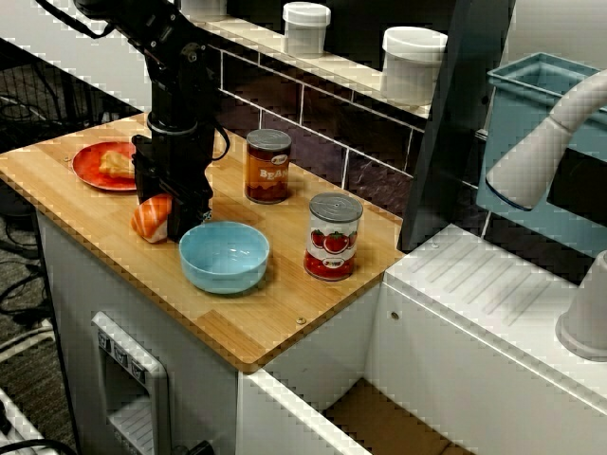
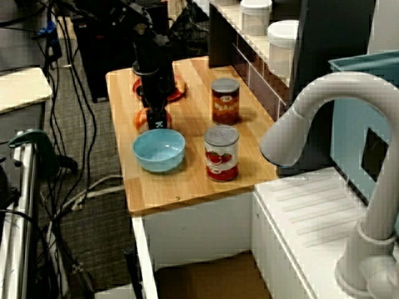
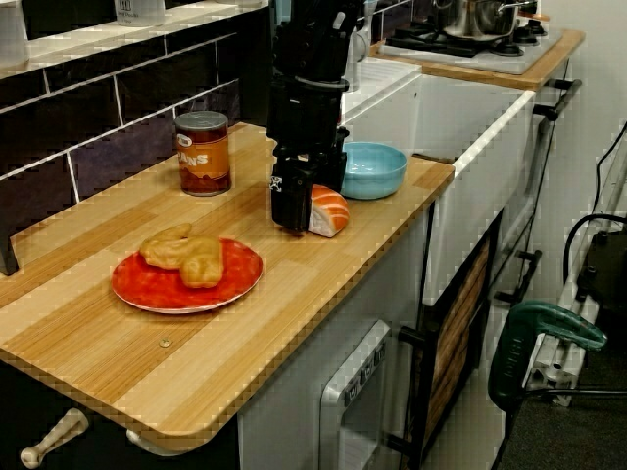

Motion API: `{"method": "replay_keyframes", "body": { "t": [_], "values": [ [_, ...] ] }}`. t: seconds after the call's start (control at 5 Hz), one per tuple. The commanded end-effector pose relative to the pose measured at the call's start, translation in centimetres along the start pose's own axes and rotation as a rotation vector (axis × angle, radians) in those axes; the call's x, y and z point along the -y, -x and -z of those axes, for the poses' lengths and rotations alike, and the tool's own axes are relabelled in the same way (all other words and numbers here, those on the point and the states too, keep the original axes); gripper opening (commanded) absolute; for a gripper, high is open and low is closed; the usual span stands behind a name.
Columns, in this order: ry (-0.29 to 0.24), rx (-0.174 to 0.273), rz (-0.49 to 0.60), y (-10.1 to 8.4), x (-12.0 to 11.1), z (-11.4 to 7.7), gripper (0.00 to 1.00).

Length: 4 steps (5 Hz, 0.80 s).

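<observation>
orange sushi piece (image 1: pixel 152 219) touching black gripper (image 1: pixel 183 224)

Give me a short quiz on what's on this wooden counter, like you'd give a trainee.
1. True or false: the hand is down at the counter, right beside the salmon sushi piece.
2. What lies on the red plate? A. a spoon B. golden pastry C. a green apple
3. Fill in: the tomato can and the beans can both stand upright, and the dish nearest the sushi is a blue ____.
Key: 1 true; 2 B; 3 bowl.
</observation>
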State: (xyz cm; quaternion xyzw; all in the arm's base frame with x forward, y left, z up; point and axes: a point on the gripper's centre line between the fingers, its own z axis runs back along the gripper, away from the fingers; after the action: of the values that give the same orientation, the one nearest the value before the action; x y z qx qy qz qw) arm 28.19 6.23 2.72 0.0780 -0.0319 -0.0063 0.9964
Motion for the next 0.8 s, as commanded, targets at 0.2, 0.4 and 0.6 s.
{"method": "replay_keyframes", "body": {
  "t": [0.2, 0.4, 0.6],
  "values": [
    [0.073, 0.017, 0.001, -1.8, -1.4, -5.2, 0.00],
    [0.118, 0.028, 0.034, -1.5, -1.0, -8.6, 0.00],
    [0.124, 0.055, 0.090, -0.6, 0.9, -10.6, 0.00]
  ]
}}
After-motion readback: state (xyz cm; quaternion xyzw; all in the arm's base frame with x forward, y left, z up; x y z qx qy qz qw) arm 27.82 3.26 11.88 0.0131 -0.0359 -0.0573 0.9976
